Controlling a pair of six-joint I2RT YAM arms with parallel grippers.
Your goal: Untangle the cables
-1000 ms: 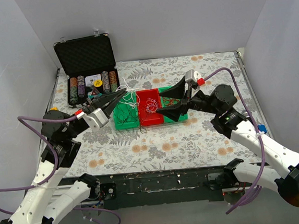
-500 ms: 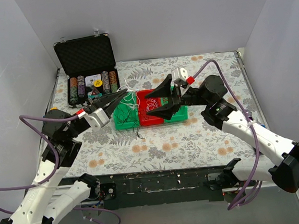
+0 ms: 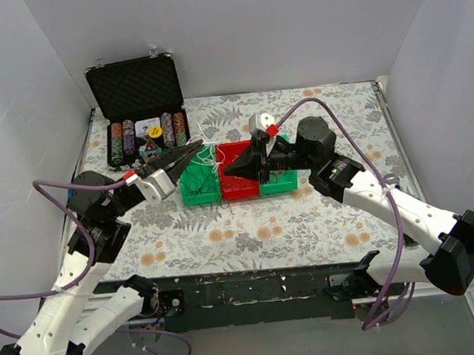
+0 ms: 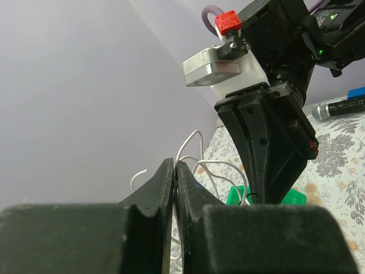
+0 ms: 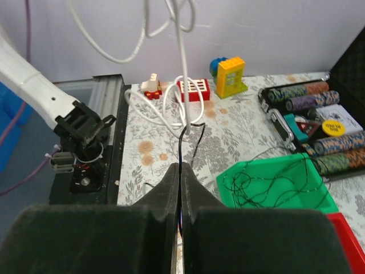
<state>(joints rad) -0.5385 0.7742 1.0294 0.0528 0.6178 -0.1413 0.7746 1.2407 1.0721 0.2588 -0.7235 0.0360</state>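
At the far left of the counter (image 3: 250,226), an open black case (image 3: 134,87) of poker chips is seen. Just to its right, the left gripper (image 3: 195,148) is raised above a green tray (image 3: 191,200), with its jaws pressed fully together on a white cable (image 4: 194,137), which loops loosely around the tips. A loose coil of black wires (image 5: 274,182) lies inside that green tray. A red tray (image 3: 242,189) is set beside it. Over the red tray, the right gripper (image 3: 226,172) is closed tight on a thin black cable (image 5: 180,149), which rises to meet the hanging white cable.
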